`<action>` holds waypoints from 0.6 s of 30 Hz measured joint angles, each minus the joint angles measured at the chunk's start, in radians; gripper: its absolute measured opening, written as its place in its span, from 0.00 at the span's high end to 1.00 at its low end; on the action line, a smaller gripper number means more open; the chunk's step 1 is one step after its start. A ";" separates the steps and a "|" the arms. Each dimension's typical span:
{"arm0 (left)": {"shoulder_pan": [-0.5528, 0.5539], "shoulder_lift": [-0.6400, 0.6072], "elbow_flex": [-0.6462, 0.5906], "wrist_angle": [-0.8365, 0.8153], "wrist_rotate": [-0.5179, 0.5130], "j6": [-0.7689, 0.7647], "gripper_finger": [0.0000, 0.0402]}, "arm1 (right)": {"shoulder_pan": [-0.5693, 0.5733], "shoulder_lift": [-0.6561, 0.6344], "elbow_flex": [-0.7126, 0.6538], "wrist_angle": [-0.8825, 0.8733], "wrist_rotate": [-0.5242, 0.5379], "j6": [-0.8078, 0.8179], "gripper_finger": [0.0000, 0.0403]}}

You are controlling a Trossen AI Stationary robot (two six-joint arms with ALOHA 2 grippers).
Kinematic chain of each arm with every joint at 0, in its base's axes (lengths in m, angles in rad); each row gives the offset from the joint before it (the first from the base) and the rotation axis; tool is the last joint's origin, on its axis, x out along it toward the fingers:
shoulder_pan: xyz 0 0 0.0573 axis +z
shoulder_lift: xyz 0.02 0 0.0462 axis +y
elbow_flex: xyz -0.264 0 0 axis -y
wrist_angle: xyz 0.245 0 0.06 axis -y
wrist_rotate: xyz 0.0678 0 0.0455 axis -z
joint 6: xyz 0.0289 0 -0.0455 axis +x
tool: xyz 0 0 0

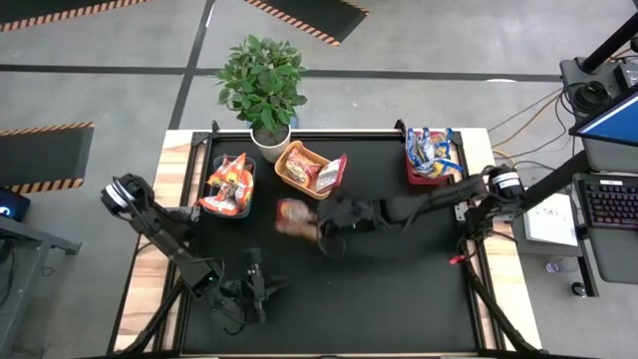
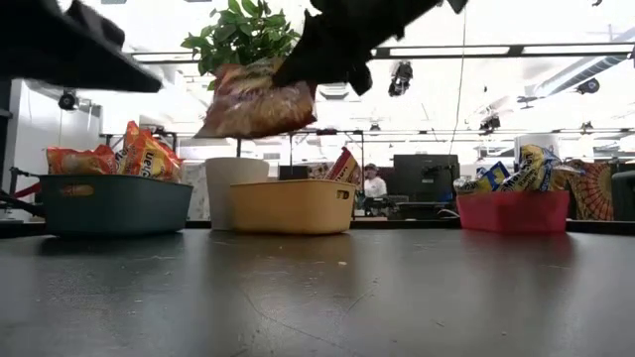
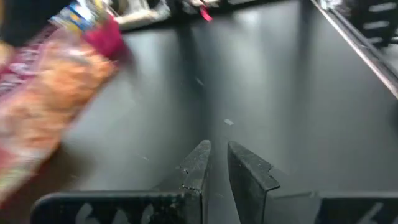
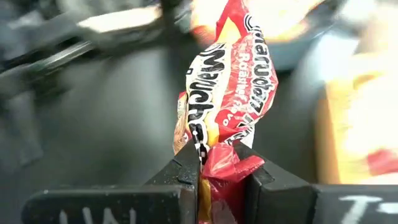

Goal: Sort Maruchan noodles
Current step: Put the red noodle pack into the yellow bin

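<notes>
Step shown: carry phase of the sort, one pkt lifted and in transit. The right gripper [image 4: 221, 168], reaching in from the right of the high view to frame centre, has its jaws clamped on the lower edge of a pinkish-red noodle packet [image 4: 227, 93]; in the low view the pkt hangs clear of the black table [image 1: 399, 289], upper centre of frame, tilted. Three bins stand along the table's far edge: a teal bin [image 1: 229, 184] at left w/ orange pkts, a yellow-orange bin [image 1: 304, 170] at centre w/ pinkish-red pkts, a red bin [image 1: 429, 165] at right w/ blue-and-yellow pkts. The held pkt sits just below-left of the centre bin in the high view. The left gripper [image 3: 214, 168] waits at lower left of the table, fingers nearly together, holding nothing. No loose pkts show on the table, so this is prob. among the last. Next move, as judged: colour matches the centre bin, so a short carry over its rim, then release; clearance over the near wall is needed, as the pkt dangles low and may catch.
</notes>
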 joint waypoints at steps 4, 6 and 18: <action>0.000 -0.037 0.000 -0.002 -0.086 0.072 0.91 | -0.091 -0.019 0.055 -0.052 0.128 -0.118 0.89; 0.000 -0.048 0.000 -0.002 -0.125 0.088 0.91 | -0.145 -0.013 0.071 -0.052 0.149 -0.148 0.89; 0.000 -0.057 0.000 -0.012 -0.168 0.104 0.91 | -0.414 0.127 0.088 0.059 0.006 -0.081 0.89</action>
